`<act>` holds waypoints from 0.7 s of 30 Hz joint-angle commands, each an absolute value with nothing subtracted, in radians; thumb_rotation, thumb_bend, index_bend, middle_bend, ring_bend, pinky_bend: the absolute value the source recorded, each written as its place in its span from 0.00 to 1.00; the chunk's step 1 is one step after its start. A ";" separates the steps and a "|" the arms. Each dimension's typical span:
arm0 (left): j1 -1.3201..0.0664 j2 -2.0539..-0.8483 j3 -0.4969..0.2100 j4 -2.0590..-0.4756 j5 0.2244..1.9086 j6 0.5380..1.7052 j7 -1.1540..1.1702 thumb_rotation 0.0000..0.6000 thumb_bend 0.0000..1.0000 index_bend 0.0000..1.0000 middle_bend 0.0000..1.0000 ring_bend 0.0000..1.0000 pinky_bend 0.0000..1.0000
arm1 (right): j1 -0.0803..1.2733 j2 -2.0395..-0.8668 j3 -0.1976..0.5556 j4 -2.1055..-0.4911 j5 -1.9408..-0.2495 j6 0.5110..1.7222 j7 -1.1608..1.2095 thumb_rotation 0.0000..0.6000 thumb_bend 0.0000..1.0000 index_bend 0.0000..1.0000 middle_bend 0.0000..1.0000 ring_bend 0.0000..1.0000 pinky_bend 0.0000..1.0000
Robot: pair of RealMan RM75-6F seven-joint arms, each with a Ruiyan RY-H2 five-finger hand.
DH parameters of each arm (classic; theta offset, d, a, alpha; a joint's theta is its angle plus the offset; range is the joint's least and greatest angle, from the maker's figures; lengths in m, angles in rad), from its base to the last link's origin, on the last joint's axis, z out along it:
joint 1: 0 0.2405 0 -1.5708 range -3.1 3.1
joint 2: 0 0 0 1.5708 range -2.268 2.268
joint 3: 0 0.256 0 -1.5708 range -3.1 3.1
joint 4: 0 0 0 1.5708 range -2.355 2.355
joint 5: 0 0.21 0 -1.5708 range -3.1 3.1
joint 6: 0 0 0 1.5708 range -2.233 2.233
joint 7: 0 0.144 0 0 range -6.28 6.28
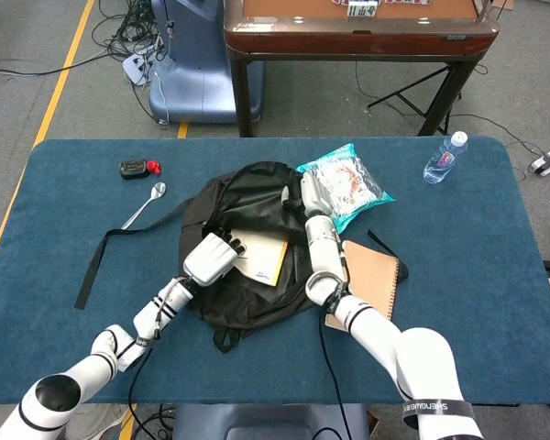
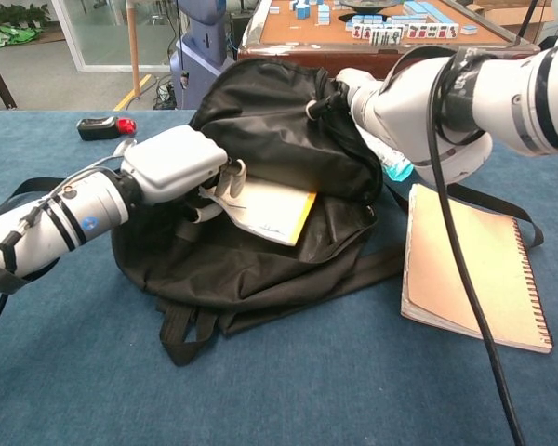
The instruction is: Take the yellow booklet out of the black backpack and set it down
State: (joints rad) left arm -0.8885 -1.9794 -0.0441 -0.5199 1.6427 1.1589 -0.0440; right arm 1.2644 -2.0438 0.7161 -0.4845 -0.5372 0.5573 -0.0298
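— Looking from our head view first, we see the whole blue table (image 1: 64,229) with the black backpack (image 1: 247,275) near its middle; what does the chest view add?

— There we see our left hand (image 2: 181,167) up close: its fingers (image 2: 225,179) are curled onto the near-left corner of the yellow booklet (image 2: 265,204), pinching it. The booklet lies tilted in the backpack's open mouth, half out, its yellow edge facing our right side.

— And our right hand (image 2: 372,98)?

— It grips the bag's upper flap, lifting the opening; we cannot tell exactly how its fingers lie, since the black fabric hides them. The head view shows only that hand's back at the bag's top edge.

— What else does the head view give us?

— A spoon (image 1: 145,204), a small black-and-red device (image 1: 137,168), a water bottle (image 1: 445,158) near the far right edge, and the snack bag (image 1: 344,183) just beside the backpack. A long strap (image 1: 101,261) trails left.

— Room to move?

— Bare cloth spreads along the near edge and to the far right; the brown spiral notebook (image 2: 474,279) lies just right of the backpack, touching it.

— Any writing?

— We read "SHENGUILE" on our right forearm band in the head view, not surely. The booklet's print is too small.
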 commanded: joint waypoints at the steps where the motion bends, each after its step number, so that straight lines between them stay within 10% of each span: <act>1: -0.890 -1.993 -0.039 -0.498 1.650 1.191 -0.077 1.00 0.50 0.66 0.61 0.55 0.49 | 1.265 -2.044 0.718 -0.479 -0.534 0.552 -0.027 1.00 0.51 0.63 0.41 0.34 0.50; 21: -0.781 -1.814 -0.076 -0.812 1.633 1.481 -0.316 1.00 0.58 0.73 0.71 0.62 0.59 | 1.179 -1.979 0.673 -0.596 -0.595 0.499 0.050 1.00 0.49 0.63 0.41 0.34 0.50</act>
